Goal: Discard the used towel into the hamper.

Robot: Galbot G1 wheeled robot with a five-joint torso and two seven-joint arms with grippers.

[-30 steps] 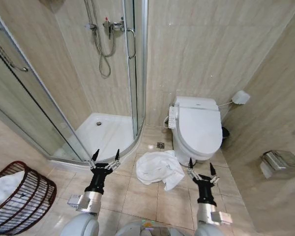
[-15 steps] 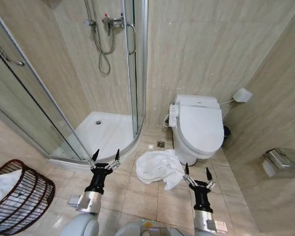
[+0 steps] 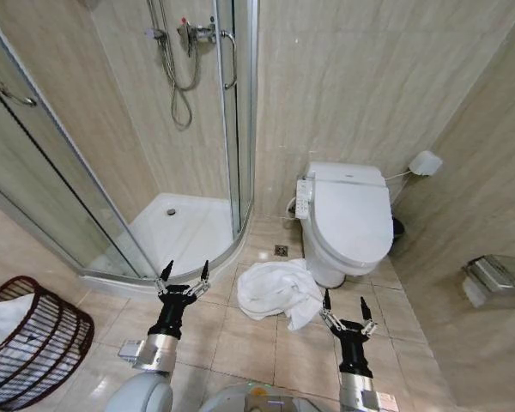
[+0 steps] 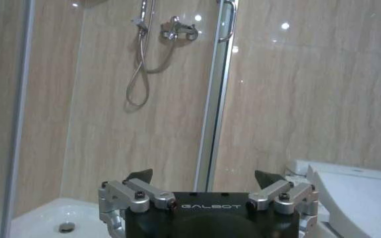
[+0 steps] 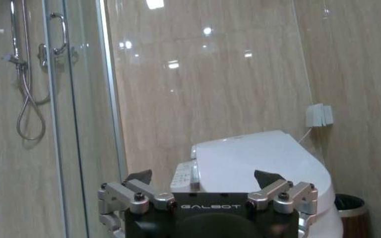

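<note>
Lowered and drawn back, the right gripper (image 3: 344, 309) hangs spread and empty just short of the towel (image 3: 279, 292), so it should approach the crumpled bulk, not a loose edge.

Tile floor (image 3: 240, 343) lies between the two raised, spread grippers — right gripper (image 3: 343, 311) just beside the towel (image 3: 279, 293), which also lies between them. Toilet (image 3: 350, 219) crowds close behind the towel; shower rim (image 3: 197, 270) hems the left gripper (image 3: 185, 273). Hamper (image 3: 34, 343) sits well apart, bare floor between.

Beige tiled floor (image 3: 249, 348); a crumpled white towel (image 3: 279, 292) lies just beside the toilet (image 3: 348, 223), the hamper (image 3: 30, 339) well apart.
</note>
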